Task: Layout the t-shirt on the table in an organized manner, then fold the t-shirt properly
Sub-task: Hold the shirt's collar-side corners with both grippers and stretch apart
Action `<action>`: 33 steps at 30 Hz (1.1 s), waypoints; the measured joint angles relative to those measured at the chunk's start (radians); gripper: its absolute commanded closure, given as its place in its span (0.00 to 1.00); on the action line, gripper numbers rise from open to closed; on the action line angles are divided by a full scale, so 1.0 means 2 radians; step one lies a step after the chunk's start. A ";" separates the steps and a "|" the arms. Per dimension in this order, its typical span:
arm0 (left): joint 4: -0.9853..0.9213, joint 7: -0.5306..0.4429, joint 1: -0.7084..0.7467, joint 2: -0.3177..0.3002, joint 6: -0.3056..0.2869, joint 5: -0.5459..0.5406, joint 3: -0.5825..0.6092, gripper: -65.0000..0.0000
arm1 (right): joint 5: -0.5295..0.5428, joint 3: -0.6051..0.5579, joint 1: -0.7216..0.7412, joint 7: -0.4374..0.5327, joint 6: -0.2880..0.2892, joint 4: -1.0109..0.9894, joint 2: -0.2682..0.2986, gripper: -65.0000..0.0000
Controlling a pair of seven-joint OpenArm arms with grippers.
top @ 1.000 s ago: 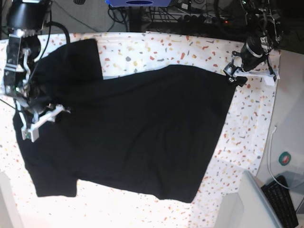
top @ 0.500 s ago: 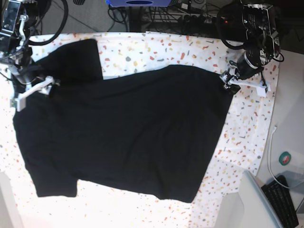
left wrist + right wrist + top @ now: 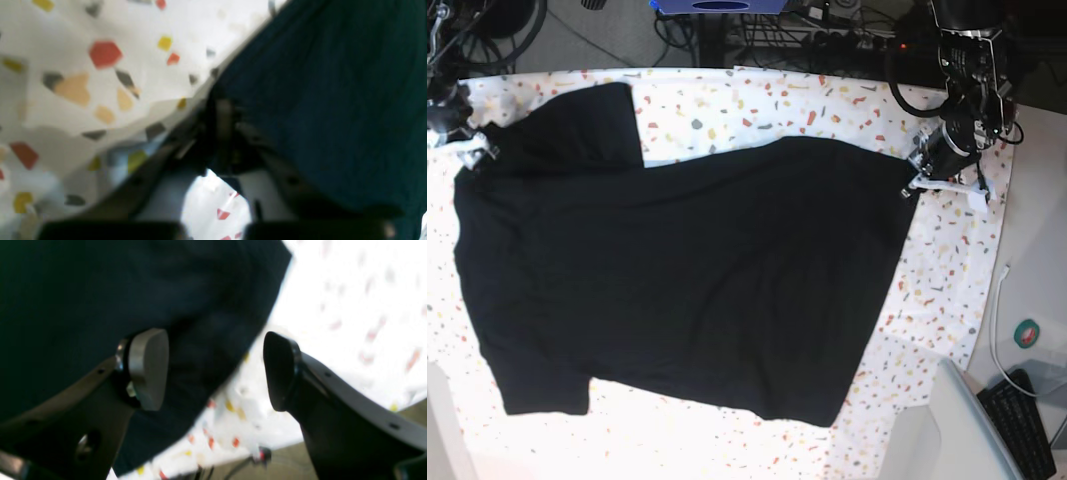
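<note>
- The t-shirt lies spread nearly flat on the bench, covering most of its top. One sleeve points toward the far edge of the bench and the other toward the near edge, both at the end away from the left claw.
- The left claw sits at the shirt's far corner on that side. In the left wrist view the jaws are drawn together right at the cloth's edge, so it reads as pinched on the t-shirt's corner, though the blur hides how much cloth is caught.
- The right claw stands wide, with nothing between its pads; the shirt's edge near the far sleeve lies just beneath it. In the base view it is barely visible at the frame's edge.
- The step in hand looks like smoothing the layout before any fold.
- To do it well, the left claw should draw its corner outward, away from the shirt's middle, low over the bench, only until the hem there runs straight.
- The right claw would need to come down onto the cloth's edge and catch a single layer rather than a bunched one.
- A risk: pulling from one corner alone may skew the whole shirt, so the opposite end should be held down first.
</note>
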 measured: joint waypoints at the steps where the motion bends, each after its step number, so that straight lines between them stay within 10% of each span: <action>1: 0.001 0.001 0.000 0.000 0.000 0.010 0.001 1.00 | -0.002 -0.001 -0.003 -0.002 0.001 -0.003 -0.001 0.35; 5: 0.016 0.009 0.002 0.003 0.002 0.038 0.002 1.00 | -0.007 -0.016 -0.028 0.005 0.053 0.004 -0.014 0.36; 11: 0.062 0.022 0.012 0.005 0.008 0.074 0.004 1.00 | -0.006 -0.041 -0.041 -0.001 0.058 0.007 -0.033 0.37; 18: 0.096 0.023 0.011 0.007 0.008 0.106 0.003 1.00 | -0.004 -0.030 0.031 0.004 0.062 -0.041 0.015 1.00; 33: 0.110 0.024 -0.012 0.007 0.007 0.105 0.004 1.00 | -0.043 -0.063 0.239 -0.006 0.058 -0.343 0.121 1.00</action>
